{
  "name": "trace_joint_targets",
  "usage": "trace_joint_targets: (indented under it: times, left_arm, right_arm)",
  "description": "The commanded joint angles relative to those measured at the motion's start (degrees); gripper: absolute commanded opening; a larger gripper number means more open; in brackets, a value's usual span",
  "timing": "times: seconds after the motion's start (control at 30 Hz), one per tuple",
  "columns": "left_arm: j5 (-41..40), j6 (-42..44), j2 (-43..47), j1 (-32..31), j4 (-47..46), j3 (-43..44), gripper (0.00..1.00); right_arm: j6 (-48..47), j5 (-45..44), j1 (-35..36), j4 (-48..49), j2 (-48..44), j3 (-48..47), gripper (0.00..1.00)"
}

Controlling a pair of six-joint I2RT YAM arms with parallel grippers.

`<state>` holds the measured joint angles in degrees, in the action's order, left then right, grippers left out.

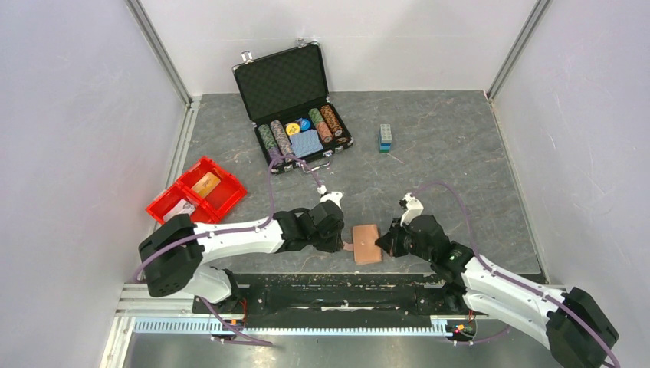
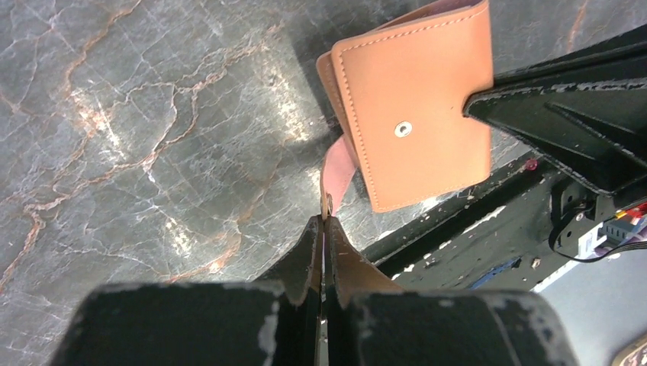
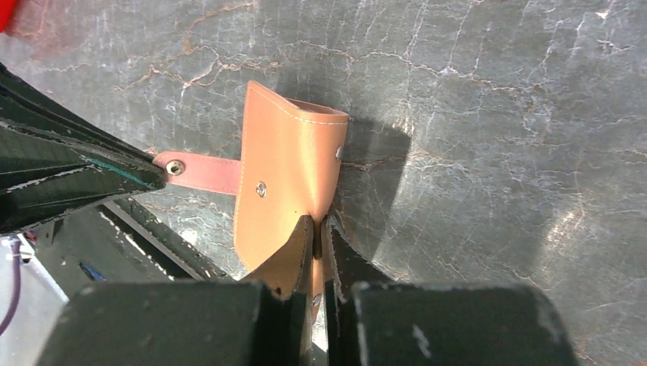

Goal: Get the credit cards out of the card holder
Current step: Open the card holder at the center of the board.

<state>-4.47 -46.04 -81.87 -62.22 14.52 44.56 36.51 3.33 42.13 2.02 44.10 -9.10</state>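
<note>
Arms met low at the near edge of the surface (image 1: 460, 153), both stretched inward with elbows splayed outward from their bases and wrists pointed at each other. Left gripper (image 2: 324, 221) came in from the left, its jaws pressed together on the tip of the closing tab (image 2: 337, 171), the pink-brown strap running from the pinch across to the wallet. Right gripper (image 3: 319, 221) came in from the opposite side, jaws clamped tight on one edge of the card holder (image 3: 282, 175), which sat folded shut between the two of them, tan leather face showing. Whether it lay flat on the surface or was raised a little off it, I could not tell. One card holder, then, and two grips on it. One snap stud (image 3: 176, 167) showed on the tab and one more on the leather face. Further back, well apart from the action: one black case (image 1: 295, 96) standing open, with several rows of poker chips (image 1: 280, 138) in it; two red bins (image 1: 198, 195) side by side at the left; and one small blue-green block stack (image 1: 385, 138) at the right.
</note>
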Motion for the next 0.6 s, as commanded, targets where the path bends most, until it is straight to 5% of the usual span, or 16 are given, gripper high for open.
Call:
trace_joint_targets:
  times: [0.0, 0.13, 0.57]
  left_arm:
    - [-0.45, -0.6, 2.72, -0.01, -2.83, -1.48, 0.02]
    - [2.26, -2.03, 4.02, 0.03, -8.06, -4.3, 0.02]
    - [4.21, -5.81, 9.61, 0.04, -21.93, -12.06, 0.02]
  right_arm:
    - [-5.17, -2.97, -0.55, -4.03, 1.5, -4.59, 0.12]
    - [-7.2, -7.27, -0.56, -12.56, 2.24, -11.66, 0.43]
    - [-1.97, -13.82, 9.14, -16.29, 7.13, -15.77, 0.9]
